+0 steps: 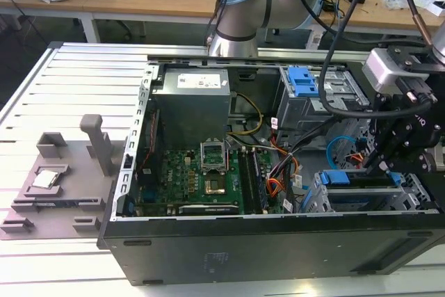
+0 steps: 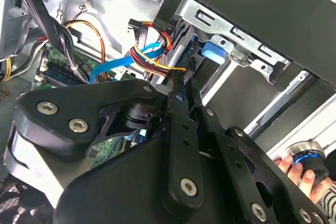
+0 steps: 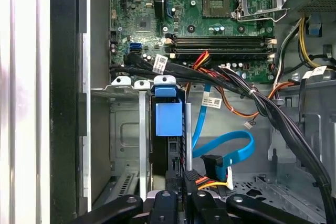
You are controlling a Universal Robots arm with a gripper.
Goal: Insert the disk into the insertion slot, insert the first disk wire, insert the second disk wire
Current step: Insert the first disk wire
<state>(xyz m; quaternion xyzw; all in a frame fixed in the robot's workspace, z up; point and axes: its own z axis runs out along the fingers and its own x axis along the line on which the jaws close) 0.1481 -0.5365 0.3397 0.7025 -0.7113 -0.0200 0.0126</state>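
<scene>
Downward the tool [image 1: 380,167] reaches, perhaps touching the disk [image 1: 341,177].

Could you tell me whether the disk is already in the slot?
Yes, the disk, in its blue carrier, sits inside the slot.

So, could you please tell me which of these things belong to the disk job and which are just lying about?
Job: disk, insertion slot, blue disk wire, gripper.
Lying about: grey fixture tray, motherboard, power supply, taller cage with blue clip.
</scene>
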